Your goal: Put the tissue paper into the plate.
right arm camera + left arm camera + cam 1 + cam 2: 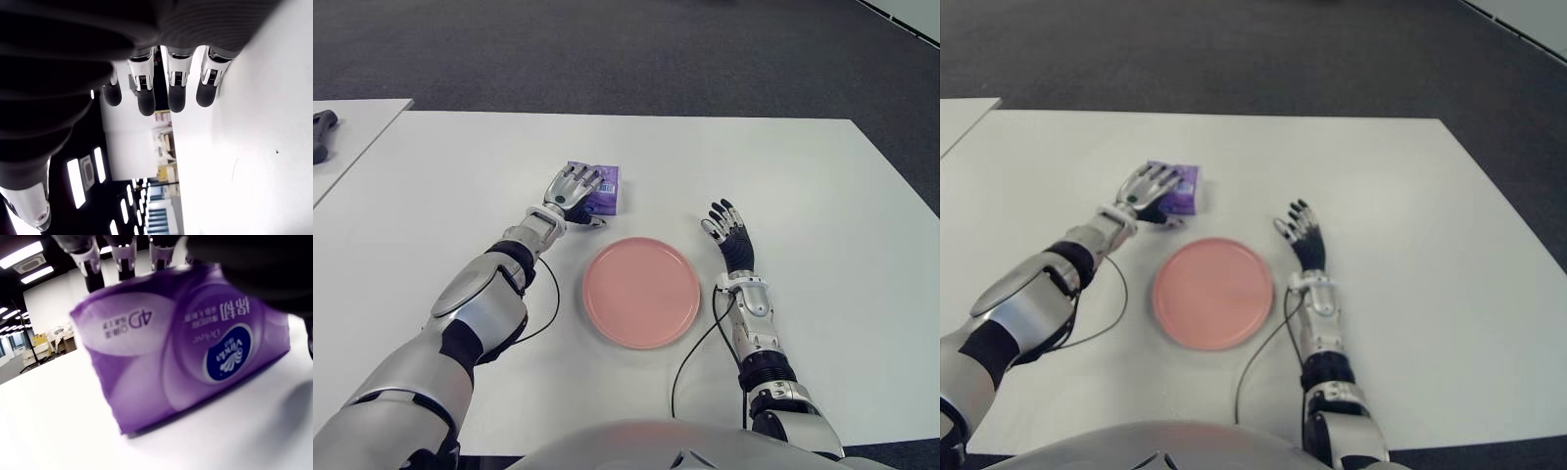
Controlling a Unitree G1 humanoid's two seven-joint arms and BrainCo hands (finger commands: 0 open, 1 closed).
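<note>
A purple tissue pack (607, 190) lies on the white table (783, 176), just behind and left of the pink plate (641, 292). My left hand (573, 186) reaches over the pack from the near left. Its fingers lie stretched across the pack's top and the thumb stands by the near side. The left wrist view shows the tissue pack (186, 347) flat on the table, with fingertips (122, 254) past its far edge. My right hand (724, 223) shows to the right of the plate, its fingers (146, 98) relaxed and holding nothing.
The plate holds nothing. A second white table (352, 122) stands at the far left with a dark object (321, 132) on it. Thin black cables (690, 357) run along both forearms near the plate. Dark carpet lies beyond the table's far edge.
</note>
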